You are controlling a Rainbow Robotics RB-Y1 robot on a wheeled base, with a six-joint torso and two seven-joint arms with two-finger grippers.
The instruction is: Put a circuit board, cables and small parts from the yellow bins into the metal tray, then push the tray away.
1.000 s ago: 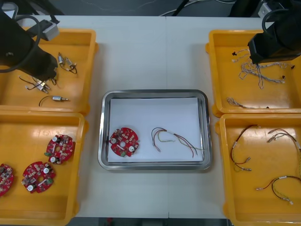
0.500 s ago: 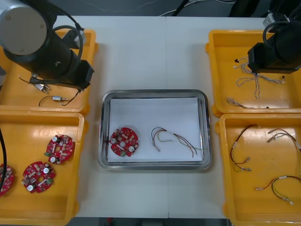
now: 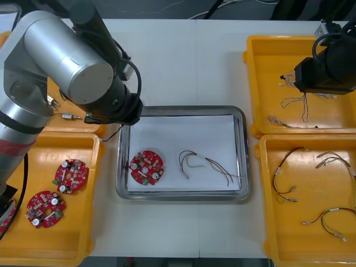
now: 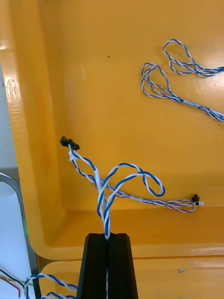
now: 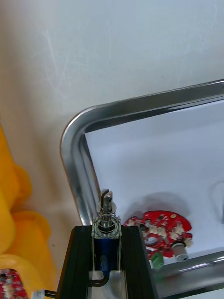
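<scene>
1. Left gripper [image 5: 106, 231], clamped on a small metal part [image 5: 106, 212], hangs over the ten o'clock corner of the tray [image 5: 74, 140].
2. Right gripper [image 4: 108, 239] pinches a blue and white cable [image 4: 122, 179] above the table's two o'clock bin [image 4: 93, 70].
3. A circuit board [image 3: 147, 166] lies at eight o'clock inside the tray.

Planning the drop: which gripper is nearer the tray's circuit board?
Left. The left gripper hovers by the tray's far-left corner, near the circuit board; the right gripper is over the far right bin.
</scene>
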